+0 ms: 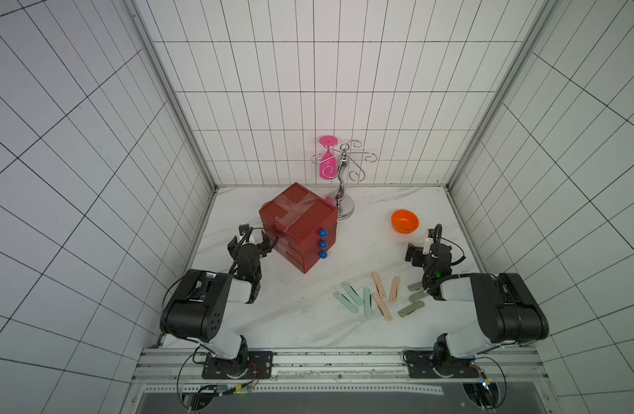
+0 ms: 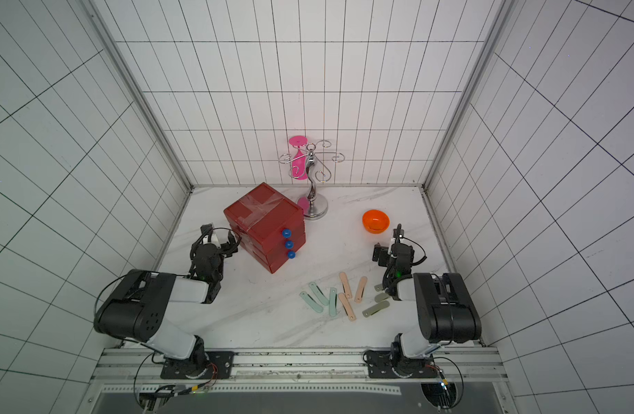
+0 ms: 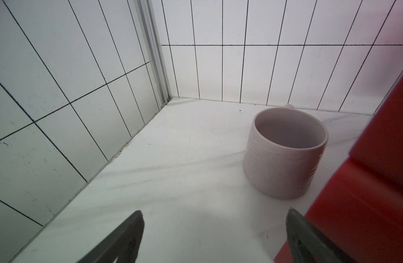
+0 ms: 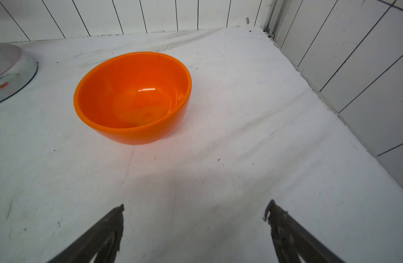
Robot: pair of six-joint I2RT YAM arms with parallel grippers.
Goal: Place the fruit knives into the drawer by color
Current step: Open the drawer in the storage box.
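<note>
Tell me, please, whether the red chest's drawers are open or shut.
Shut: the red chest shows all three fronts flush, blue knobs stacked in line.

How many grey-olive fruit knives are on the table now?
3, all by the right arm: farthest knife and middle knife partly covered by it, nearest knife fully clear. Others may hide under the arm.

Red drawer, blue knobs, orange bowl.

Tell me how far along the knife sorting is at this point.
Nothing looks done: the mint green knives, peach knives and grey-olive knives all lie on the table, and the red drawer chest looks shut. Nothing is in hand: left gripper and right gripper are open and empty. All nine knives are left.
</note>
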